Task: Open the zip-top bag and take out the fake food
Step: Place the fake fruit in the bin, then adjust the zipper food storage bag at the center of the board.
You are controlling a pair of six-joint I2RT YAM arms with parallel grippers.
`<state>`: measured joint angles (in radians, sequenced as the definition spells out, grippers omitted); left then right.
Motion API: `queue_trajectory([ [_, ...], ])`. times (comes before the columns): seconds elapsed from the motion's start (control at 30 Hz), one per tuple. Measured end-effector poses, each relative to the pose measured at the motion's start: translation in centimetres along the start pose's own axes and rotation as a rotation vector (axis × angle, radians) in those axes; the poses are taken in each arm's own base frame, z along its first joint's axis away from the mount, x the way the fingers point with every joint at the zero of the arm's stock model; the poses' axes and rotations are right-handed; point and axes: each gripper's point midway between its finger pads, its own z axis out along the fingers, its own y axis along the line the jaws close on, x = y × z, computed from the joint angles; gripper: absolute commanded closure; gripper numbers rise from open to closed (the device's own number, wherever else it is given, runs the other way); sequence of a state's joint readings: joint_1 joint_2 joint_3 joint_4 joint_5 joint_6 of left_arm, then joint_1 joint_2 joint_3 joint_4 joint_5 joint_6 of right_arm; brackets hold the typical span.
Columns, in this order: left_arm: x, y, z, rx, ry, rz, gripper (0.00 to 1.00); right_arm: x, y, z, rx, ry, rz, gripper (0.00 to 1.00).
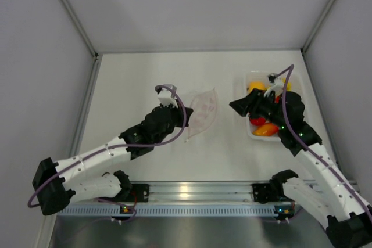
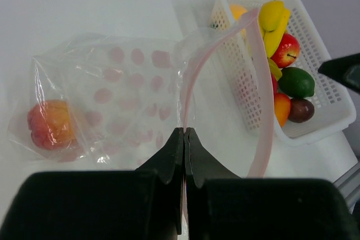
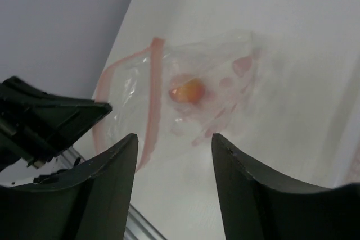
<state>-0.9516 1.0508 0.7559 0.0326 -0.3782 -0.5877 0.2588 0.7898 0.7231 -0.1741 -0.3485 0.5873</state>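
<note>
The clear, crinkly zip-top bag (image 1: 204, 111) is hanging over mid-table, its mouth running near to far and gaping upward. Its pink zip strip (image 2: 268, 133) is being pinched between the left gripper's (image 2: 184, 133) closed jaws. A peach-coloured plastic fruit (image 2: 50, 125) is being kept inside. The right gripper (image 3: 174, 137) is being held parted and empty just left of the white lattice basket (image 2: 323, 54), at the right.

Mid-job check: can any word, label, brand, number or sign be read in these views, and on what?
None can be read.
The bag carries only pink dots and a pink zip strip, no lettering.
The basket and the fruit in it show no marks.
</note>
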Motion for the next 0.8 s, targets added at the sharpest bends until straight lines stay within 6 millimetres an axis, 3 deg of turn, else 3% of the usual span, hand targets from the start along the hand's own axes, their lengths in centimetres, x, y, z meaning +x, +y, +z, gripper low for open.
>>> queue_trajectory([
  [0.03,-0.2,-0.2,0.2,-0.002,-0.003,-0.008,1.00,0.9,1.5,0.0,-0.030,0.032,0.001,0.54],
  [0.13,-0.6,-0.5,0.7,-0.012,-0.009,-0.029,1.00,2.1,5.4,-0.5,-0.096,0.090,0.001,0.59],
  [0.27,-1.3,-1.3,1.5,-0.037,-0.028,-0.066,1.00,2.0,10.3,-0.7,-0.147,0.122,-0.022,0.65],
  [0.37,-1.6,-2.0,1.9,-0.046,-0.043,-0.096,1.00,2.1,12.0,0.1,-0.124,0.148,-0.034,0.72],
  [0.43,-1.7,-2.3,2.0,-0.057,-0.052,-0.121,1.00,2.1,12.0,1.4,-0.075,0.155,-0.031,0.78],
  [0.8,-2.3,-2.3,2.1,-0.103,-0.105,-0.239,1.00,5.5,7.0,7.5,0.216,0.224,-0.029,0.85],
])
